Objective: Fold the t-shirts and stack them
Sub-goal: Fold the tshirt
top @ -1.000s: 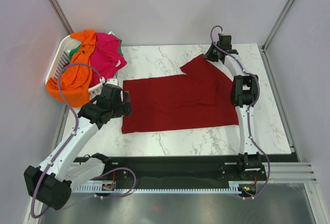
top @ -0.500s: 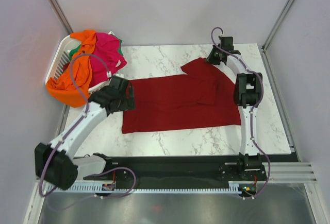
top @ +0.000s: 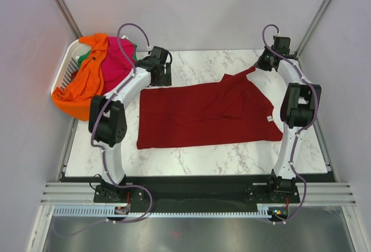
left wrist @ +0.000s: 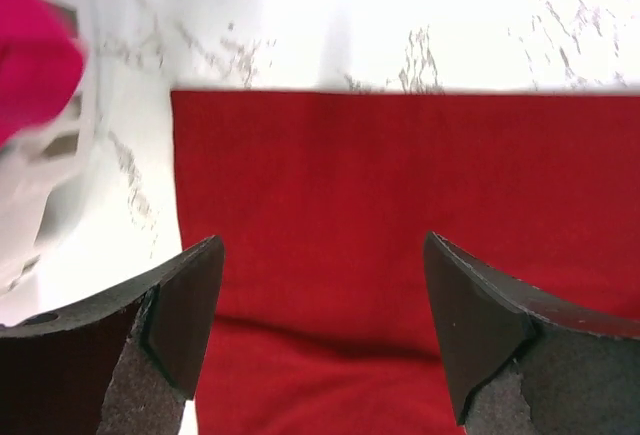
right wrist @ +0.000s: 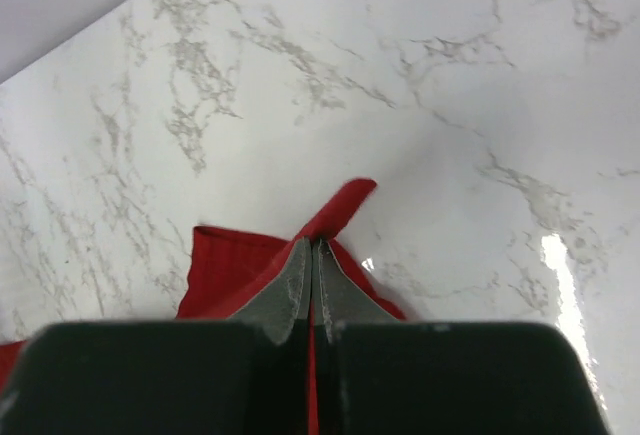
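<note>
While the right hand [right wrist: 312, 247] has kept its fingers pressed shut on a pinch of the dark red t-shirt [top: 203, 116], it has drawn that part out toward the far right corner of the table [top: 191, 156]. The left hand [left wrist: 322, 250] has swung from the shirt's near left side up to its far left corner. It hangs there with fingers spread wide and nothing between them, the cloth's far edge just below. The shirt lies across the middle of the table, flatter than it was, with a small white label [top: 269, 119] showing at its right edge. This looks like spreading before the first fold, with the left hand set to take its corner. At the far left corner the white basket [top: 65, 69] holds an orange t-shirt [top: 87, 84], a hot pink one [top: 119, 58] and a bit of green [top: 86, 58], close beside the left arm. Nothing lies on the red shirt itself.
</note>
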{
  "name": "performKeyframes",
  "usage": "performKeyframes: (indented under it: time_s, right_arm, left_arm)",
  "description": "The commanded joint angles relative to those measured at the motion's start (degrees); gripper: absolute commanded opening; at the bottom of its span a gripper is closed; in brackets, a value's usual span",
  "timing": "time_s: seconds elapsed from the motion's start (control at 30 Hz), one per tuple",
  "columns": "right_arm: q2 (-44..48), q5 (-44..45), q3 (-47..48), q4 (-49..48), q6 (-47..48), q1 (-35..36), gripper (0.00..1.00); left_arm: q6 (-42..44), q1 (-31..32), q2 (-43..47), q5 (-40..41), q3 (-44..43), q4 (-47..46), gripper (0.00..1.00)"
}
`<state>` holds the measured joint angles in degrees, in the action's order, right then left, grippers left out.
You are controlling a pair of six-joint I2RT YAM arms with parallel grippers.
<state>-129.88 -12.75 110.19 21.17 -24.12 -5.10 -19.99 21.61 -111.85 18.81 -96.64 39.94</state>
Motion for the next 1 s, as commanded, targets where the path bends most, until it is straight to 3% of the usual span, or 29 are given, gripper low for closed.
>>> performKeyframes:
  time_s: [0.0, 0.27, 0.63, 0.97]
  right_arm:
    - [0.7, 1.9, -0.8, -0.5, 1.4, -1.2, 0.00]
    - [-2.3, 1.2, 1.6, -0.7, 1.0, -4.6, 0.00]
    - [-2.4, -2.0, 0.1, -1.0, 0.5, -7.3, 0.00]
    - [-3.7, -5.6, -0.9, -1.7, 0.4, -5.3, 0.00]
  left_arm:
    - [5.0, -0.6, -4.9, -1.9, -7.6, 0.2, 0.87]
    - [7.6, -1.1, -11.5, -1.4, -14.0, 1.2, 0.87]
    - [6.2, -5.5, -19.8, 0.2, -16.2, 1.7, 0.77]
    - [7.3, -7.2, -27.9, -6.3, -26.1, 1.7, 0.76]
